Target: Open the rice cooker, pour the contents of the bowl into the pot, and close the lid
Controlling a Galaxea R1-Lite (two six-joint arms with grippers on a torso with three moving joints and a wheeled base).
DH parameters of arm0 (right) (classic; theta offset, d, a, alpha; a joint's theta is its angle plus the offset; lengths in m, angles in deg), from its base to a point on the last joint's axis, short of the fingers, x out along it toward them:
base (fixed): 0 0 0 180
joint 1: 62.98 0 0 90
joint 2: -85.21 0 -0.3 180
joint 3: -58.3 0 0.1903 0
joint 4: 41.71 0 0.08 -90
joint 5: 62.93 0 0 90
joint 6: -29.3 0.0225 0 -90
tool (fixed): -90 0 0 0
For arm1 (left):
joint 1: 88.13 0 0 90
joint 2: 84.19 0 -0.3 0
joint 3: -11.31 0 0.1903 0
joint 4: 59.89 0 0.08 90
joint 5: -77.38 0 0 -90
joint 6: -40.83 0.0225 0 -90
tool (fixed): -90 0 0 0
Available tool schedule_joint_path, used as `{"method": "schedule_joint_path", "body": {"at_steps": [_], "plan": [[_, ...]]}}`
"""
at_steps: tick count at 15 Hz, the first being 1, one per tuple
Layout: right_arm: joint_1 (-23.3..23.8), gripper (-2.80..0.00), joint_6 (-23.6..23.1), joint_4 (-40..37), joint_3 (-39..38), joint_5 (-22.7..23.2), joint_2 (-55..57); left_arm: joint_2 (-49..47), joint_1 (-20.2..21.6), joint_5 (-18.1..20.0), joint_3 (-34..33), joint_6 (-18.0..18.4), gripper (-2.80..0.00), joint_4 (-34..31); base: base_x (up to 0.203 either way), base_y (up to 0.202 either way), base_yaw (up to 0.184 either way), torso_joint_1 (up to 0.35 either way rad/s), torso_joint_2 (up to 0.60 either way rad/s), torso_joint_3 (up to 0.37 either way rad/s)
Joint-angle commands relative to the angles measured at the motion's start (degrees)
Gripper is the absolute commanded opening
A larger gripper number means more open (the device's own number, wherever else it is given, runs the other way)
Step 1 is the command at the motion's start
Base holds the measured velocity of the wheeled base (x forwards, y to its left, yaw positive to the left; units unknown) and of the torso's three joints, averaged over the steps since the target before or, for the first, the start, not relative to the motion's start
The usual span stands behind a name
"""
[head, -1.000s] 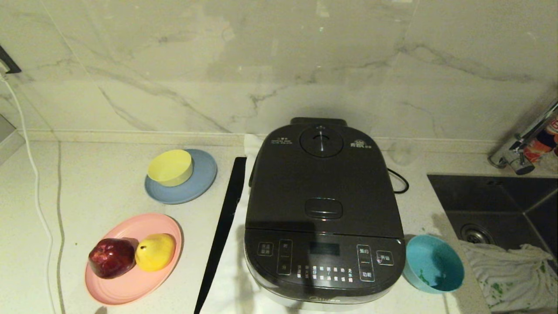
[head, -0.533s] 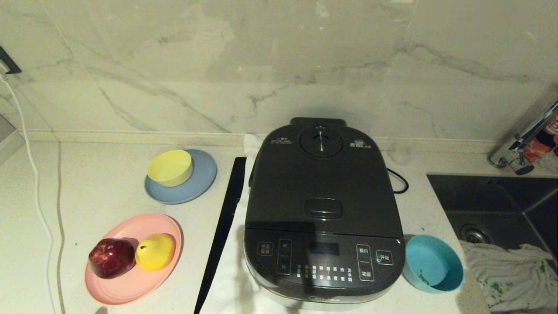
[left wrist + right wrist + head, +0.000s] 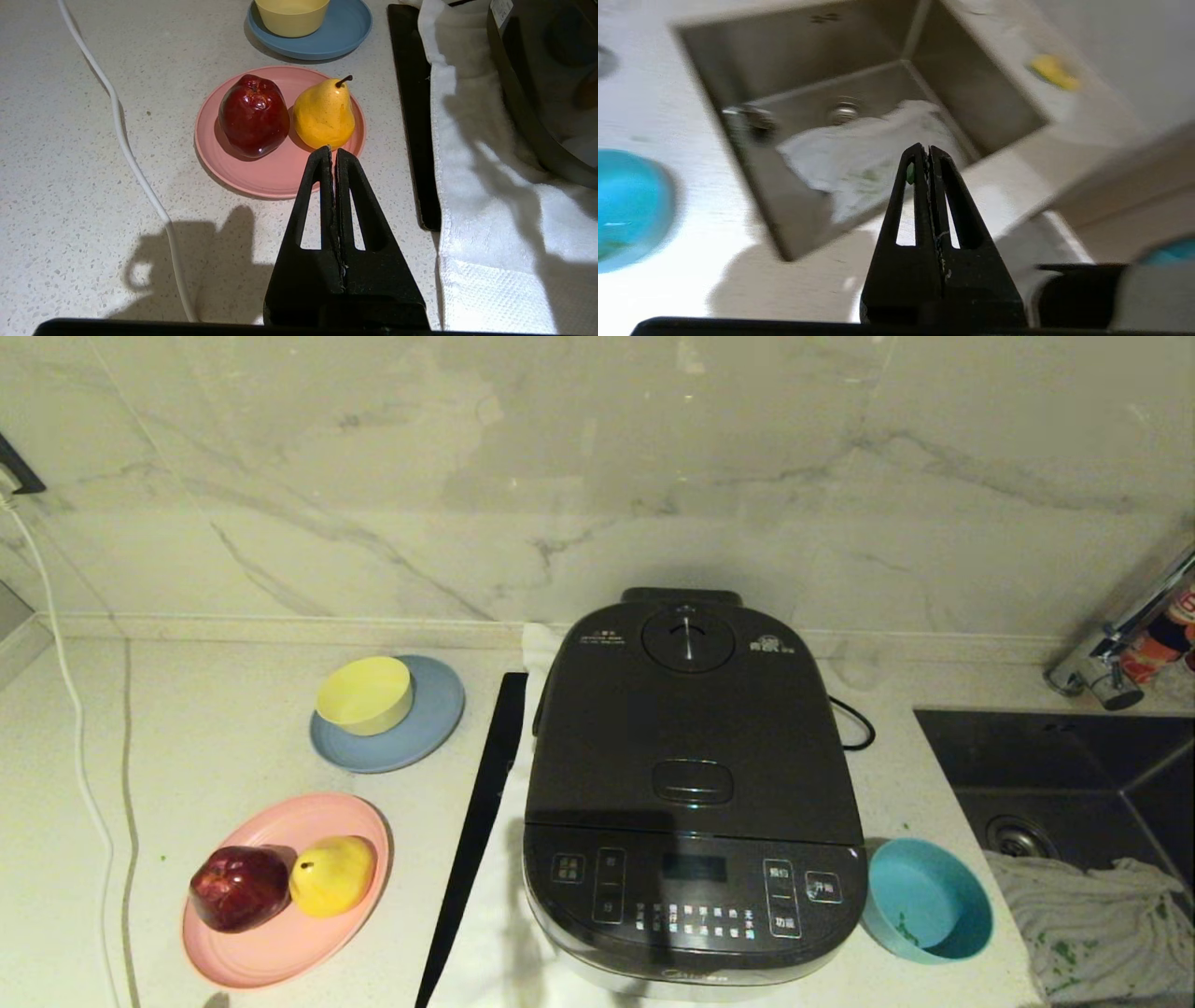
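In the head view, the rice cooker (image 3: 693,793) sits mid-desk, dark grey and rounded-square, its lid (image 3: 691,728) down, with a round vent at the back and white-labelled buttons in front. The teal-blue bowl (image 3: 927,912) stands just beside its front right corner, green flecks inside.

In the left wrist view, the left gripper (image 3: 332,151) hangs with fingers clenched, empty, over the desk (image 3: 70,140) near a pink plate (image 3: 261,172).

In the right wrist view, the right gripper (image 3: 924,151) is clenched on nothing above the sink (image 3: 840,93); the bowl (image 3: 630,205) lies off to one side.

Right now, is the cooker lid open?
No, the lid lies flat and shut on the rice cooker in the head view.
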Motion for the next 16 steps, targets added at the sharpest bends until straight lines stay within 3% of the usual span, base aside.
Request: {"method": "schedule_joint_path", "body": {"at_steps": [1,5,7,10,12,13,14,16], "plan": [[2.6,-2.80,-2.5,0.2,-1.2,1.7,-3.8,0.0,0.0,0.0,-0.2,0.0,-2.80,0.0,0.000,0.000,0.000,0.000,0.00,0.000],[2.7,-2.80,-4.3,1.2,-5.8,17.0,-15.7,0.1,0.0,0.0,-0.2,0.0,-2.80,0.0,0.000,0.000,0.000,0.000,0.00,0.000],[2.7,-2.80,-5.7,7.1,-12.7,20.7,-15.6,0.0,0.0,0.0,-0.2,0.0,-2.80,0.0,0.000,0.000,0.000,0.000,0.00,0.000],[2.7,-2.80,-9.6,14.0,-16.8,32.4,-15.5,0.0,0.0,0.0,-0.2,0.0,-2.80,0.0,0.000,0.000,0.000,0.000,0.00,0.000],[2.7,-2.80,-11.1,16.0,-17.6,34.8,-15.5,0.1,0.0,0.0,-0.2,0.0,-2.80,0.0,0.000,0.000,0.000,0.000,0.00,0.000],[2.7,-2.80,-10.5,16.4,-18.0,38.3,-15.5,0.0,0.0,0.0,-0.2,0.0,-2.80,0.0,0.000,0.000,0.000,0.000,0.00,0.000],[2.7,-2.80,-9.0,14.9,-18.3,41.5,-15.5,0.1,0.0,0.0,-0.2,0.0,-2.80,0.0,0.000,0.000,0.000,0.000,0.00,0.000],[2.7,-2.80,-8.0,9.7,-18.4,42.2,-15.5,0.1,0.0,0.0,-0.2,0.0,-2.80,0.0,0.000,0.000,0.000,0.000,0.00,0.000]]}}
